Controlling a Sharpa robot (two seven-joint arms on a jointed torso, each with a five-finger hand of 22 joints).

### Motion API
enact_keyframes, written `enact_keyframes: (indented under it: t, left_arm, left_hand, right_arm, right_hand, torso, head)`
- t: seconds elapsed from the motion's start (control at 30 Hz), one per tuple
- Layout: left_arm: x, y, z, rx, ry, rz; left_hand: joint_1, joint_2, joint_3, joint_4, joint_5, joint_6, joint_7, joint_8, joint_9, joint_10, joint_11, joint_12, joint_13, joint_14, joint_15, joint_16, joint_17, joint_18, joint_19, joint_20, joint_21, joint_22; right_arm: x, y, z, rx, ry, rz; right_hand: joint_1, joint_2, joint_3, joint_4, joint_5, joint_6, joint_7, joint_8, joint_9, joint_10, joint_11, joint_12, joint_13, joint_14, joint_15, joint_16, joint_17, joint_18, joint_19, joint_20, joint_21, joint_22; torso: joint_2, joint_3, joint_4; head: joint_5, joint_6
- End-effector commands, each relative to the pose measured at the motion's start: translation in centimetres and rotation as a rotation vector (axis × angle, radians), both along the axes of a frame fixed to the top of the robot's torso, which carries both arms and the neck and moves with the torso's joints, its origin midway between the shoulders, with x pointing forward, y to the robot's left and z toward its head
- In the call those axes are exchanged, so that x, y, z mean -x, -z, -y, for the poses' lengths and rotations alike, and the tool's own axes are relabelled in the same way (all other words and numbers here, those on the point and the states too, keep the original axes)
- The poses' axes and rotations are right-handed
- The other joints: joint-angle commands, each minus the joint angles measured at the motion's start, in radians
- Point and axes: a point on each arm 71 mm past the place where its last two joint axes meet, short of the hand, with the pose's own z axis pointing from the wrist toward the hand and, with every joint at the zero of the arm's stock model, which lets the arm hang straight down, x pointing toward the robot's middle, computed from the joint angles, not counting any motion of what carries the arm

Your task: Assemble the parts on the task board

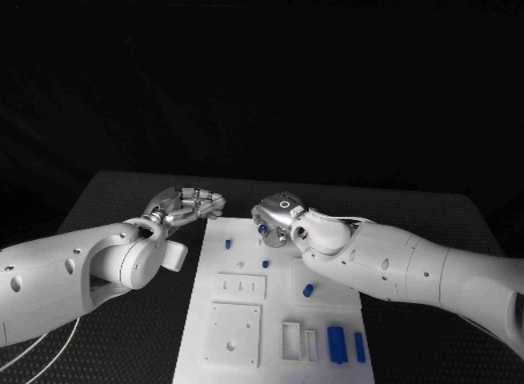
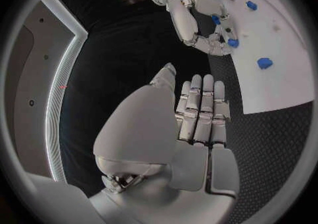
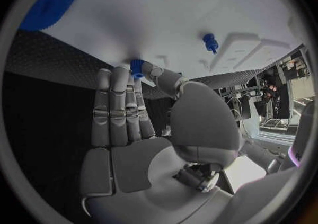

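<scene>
Board (image 1: 245, 320): blue parts scattered. Right hand (image 1: 279, 218): pinching one blue part (image 3: 137, 68) at board's far end. Left hand (image 1: 190, 204): part open, fingers together and curled, grasping nothing, off-board.

The black worktop with a fine woven-looking surface (image 1: 123, 200) stands in a very dark room; behind it everything is black. A pale wall panel with a bright white light strip along its curved edge (image 2: 58, 91) shows at one side. Some dark equipment (image 3: 268, 89) stands far off.
</scene>
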Motion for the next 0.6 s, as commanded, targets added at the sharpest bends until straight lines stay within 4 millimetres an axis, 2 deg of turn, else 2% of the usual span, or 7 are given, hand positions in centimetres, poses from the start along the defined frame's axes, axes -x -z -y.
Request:
enact_keyframes:
  t: [0.03, 0.07, 0.1, 0.17, 0.27, 0.6]
  left_arm:
    - [0.0, -0.2, 0.1, -0.002, 0.002, 0.009]
    - [-0.1, -0.2, 0.0, -0.003, 0.0, 0.009]
    - [-0.1, -0.2, 0.0, -0.003, -0.001, 0.009]
    - [-0.1, -0.2, 0.0, -0.004, -0.002, 0.009]
    - [-0.1, -0.2, 0.0, -0.004, -0.002, 0.009]
    - [-0.2, -0.1, -0.2, -0.006, -0.007, 0.008]
  left_hand:
    - [0.002, -0.003, -0.005, 0.001, 0.002, 0.004, 0.006, -0.004, -0.001, 0.003, 0.002, -0.005, -0.001, -0.001, 0.007, -0.003, 0.0, -0.013, -0.006, 0.001, -0.001, 0.001]
    - [0.001, -0.003, -0.006, 0.001, 0.002, 0.004, 0.006, -0.004, -0.001, 0.003, 0.002, -0.005, -0.001, -0.001, 0.008, -0.003, 0.0, -0.013, -0.007, 0.001, -0.001, 0.001]
    - [0.001, -0.004, -0.006, 0.0, 0.001, 0.003, 0.006, -0.004, -0.002, 0.003, 0.002, -0.005, -0.001, -0.001, 0.008, -0.003, 0.0, -0.013, -0.007, 0.001, 0.0, 0.001]
    - [0.001, -0.005, -0.006, 0.0, 0.001, 0.003, 0.007, -0.005, -0.002, 0.002, 0.003, -0.006, -0.001, 0.0, 0.008, -0.004, 0.0, -0.012, -0.007, 0.001, 0.0, 0.002]
    - [0.001, -0.005, -0.006, 0.0, 0.001, 0.002, 0.007, -0.005, -0.002, 0.001, 0.004, -0.006, -0.002, -0.001, 0.009, -0.004, 0.0, -0.012, -0.007, 0.002, 0.0, 0.003]
    - [0.001, -0.006, -0.006, 0.001, 0.0, 0.002, 0.008, -0.006, -0.002, 0.0, 0.005, -0.007, -0.002, -0.001, 0.01, -0.005, 0.0, -0.013, -0.009, 0.002, 0.0, 0.004]
  right_arm:
    - [-0.3, 0.1, 0.3, -0.007, 0.017, -0.031]
    - [-0.3, 0.1, 0.3, -0.01, 0.021, -0.031]
    - [-0.3, 0.1, 0.4, -0.013, 0.022, -0.029]
    - [-0.3, 0.0, 0.4, -0.018, 0.025, -0.026]
    - [-0.3, 0.0, 0.5, -0.021, 0.027, -0.025]
    - [0.4, -0.4, 1.5, -0.071, 0.014, -0.011]
  right_hand:
    - [-0.01, -0.018, -0.012, 0.001, -0.005, -0.015, 0.007, -0.009, -0.004, -0.026, 0.009, -0.005, -0.014, 0.003, 0.009, -0.002, -0.001, 0.014, -0.005, 0.0, 0.007, 0.0]
    - [-0.01, -0.018, -0.012, 0.001, -0.005, -0.015, 0.007, -0.009, -0.004, -0.026, 0.009, -0.005, -0.014, 0.003, 0.009, -0.002, -0.001, 0.014, -0.005, 0.0, 0.007, 0.0]
    - [-0.019, -0.028, -0.025, -0.005, -0.004, -0.037, 0.015, -0.021, -0.009, -0.057, 0.016, -0.009, -0.023, 0.006, 0.015, 0.0, -0.001, 0.014, -0.005, 0.001, 0.008, 0.002]
    - [-0.023, -0.033, -0.039, -0.01, -0.004, -0.065, 0.029, -0.037, -0.017, -0.104, 0.027, -0.004, -0.038, 0.009, 0.027, 0.004, -0.001, 0.014, -0.004, 0.0, 0.01, 0.004]
    - [-0.022, -0.037, -0.048, -0.013, -0.004, -0.077, 0.035, -0.043, -0.021, -0.123, 0.033, -0.004, -0.047, 0.007, 0.031, 0.005, -0.003, 0.014, -0.006, 0.001, 0.008, 0.004]
    - [-0.015, -0.037, -0.048, -0.014, -0.004, -0.077, 0.035, -0.043, -0.022, -0.126, 0.034, 0.0, -0.052, 0.009, 0.032, 0.009, -0.004, 0.014, -0.005, 0.0, 0.008, 0.004]
  torso:
    - [0.001, -0.0005, 0.0008]
    - [0.0, -0.0003, 0.0003]
    - [0.001, -0.0005, 0.0001]
    - [0.001, -0.0005, -0.0002]
    - [0.001, -0.0005, -0.0003]
    - [0.001, 0.0, -0.002]
  head:
    - [0.0, -0.002]
    - [0.001, -0.002]
    - [0.0, -0.002]
    - [0.0, -0.002]
    - [0.001, -0.002]
    - [0.0, 0.004]
